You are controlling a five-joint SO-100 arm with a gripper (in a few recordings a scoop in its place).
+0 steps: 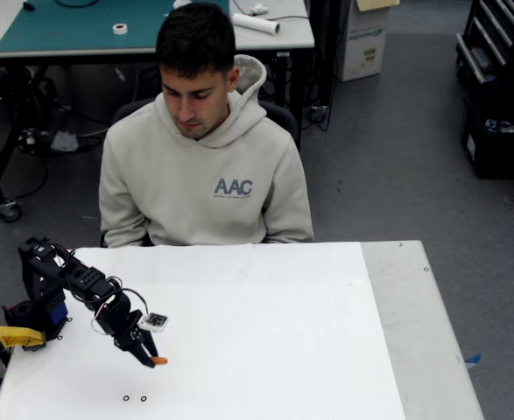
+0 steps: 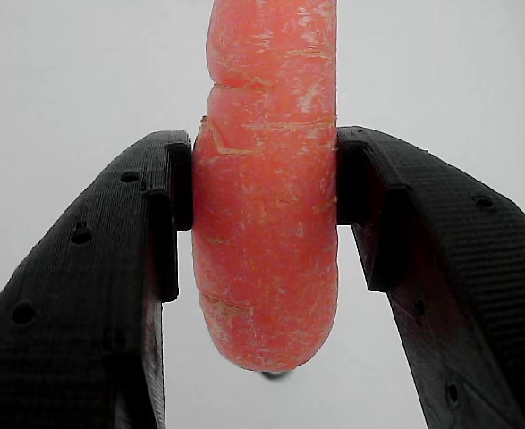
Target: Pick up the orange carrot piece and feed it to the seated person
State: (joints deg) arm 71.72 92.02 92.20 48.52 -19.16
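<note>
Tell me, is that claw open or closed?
Closed on the carrot piece: in the wrist view both fingers of the gripper press against its sides.

We see fixed view from high, facing seated person [image 1: 202, 157] across table [image 1: 265, 324]; wrist view sits close behind gripper [image 2: 264, 223] — both share carrot piece [image 1: 159, 360] — against white tabletop

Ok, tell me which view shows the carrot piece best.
The wrist view: the carrot piece appears large, clamped between the hand's fingers. The fixed view shows just an orange speck at the hand's tip.
</note>
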